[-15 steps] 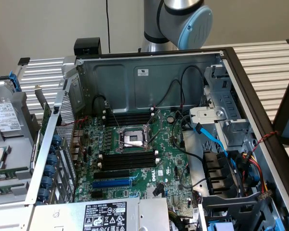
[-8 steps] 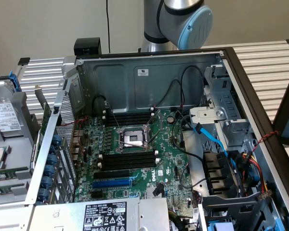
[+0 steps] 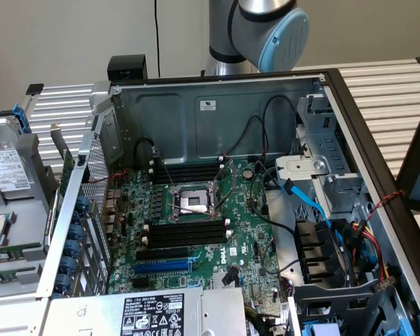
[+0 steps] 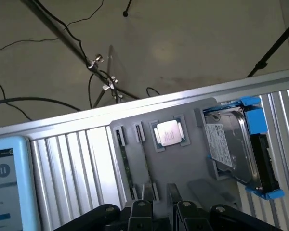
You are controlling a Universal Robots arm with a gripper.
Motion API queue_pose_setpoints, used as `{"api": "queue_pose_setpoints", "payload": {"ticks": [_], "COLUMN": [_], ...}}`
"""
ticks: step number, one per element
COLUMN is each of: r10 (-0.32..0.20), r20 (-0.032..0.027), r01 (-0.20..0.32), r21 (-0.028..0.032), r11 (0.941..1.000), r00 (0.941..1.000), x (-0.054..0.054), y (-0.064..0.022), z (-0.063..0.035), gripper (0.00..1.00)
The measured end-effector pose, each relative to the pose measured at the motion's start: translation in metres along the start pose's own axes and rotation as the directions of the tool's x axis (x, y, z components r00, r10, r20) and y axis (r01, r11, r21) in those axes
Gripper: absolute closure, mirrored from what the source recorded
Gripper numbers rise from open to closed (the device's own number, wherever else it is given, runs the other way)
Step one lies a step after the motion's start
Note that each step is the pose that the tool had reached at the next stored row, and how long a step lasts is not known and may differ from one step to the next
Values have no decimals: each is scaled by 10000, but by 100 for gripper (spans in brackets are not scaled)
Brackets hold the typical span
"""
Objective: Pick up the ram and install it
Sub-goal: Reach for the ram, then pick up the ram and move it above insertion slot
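Computer case lies open, with the motherboard facing up so its black memory slots can be reached from above; they appear unfilled. The exterior view gives that install site. The wrist view gives the supply side: a grey parts tray holds the ram on edge in a groove, presumably for grasping, near a processor chip. The gripper hovers over the tray, jaws apart and empty.

Motherboard lies in the case; CPU socket sits between two banks of memory slots, drive cage at the exterior view's right. On the holder plate, processor chip lies between the ram and hard drive.
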State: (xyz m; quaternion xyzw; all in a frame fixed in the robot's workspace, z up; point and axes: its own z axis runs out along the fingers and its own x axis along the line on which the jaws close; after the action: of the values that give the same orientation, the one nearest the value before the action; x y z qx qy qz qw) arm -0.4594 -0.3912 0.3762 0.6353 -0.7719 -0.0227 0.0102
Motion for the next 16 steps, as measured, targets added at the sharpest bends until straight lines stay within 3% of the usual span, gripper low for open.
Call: {"api": "queue_pose_setpoints", "payload": {"ticks": [5, 8, 16], "r10": [-674, -996, -1004], "r20": [-23, -26, -24], "r01": [674, 996, 1004], "r21": [56, 157, 180], "r11": [9977, 9949, 9948], "r00": [9977, 9950, 9949], "x": [0, 0, 0], "y": [-1, 0, 1], "z": [-1, 1, 0], "gripper": [74, 74, 74]}}
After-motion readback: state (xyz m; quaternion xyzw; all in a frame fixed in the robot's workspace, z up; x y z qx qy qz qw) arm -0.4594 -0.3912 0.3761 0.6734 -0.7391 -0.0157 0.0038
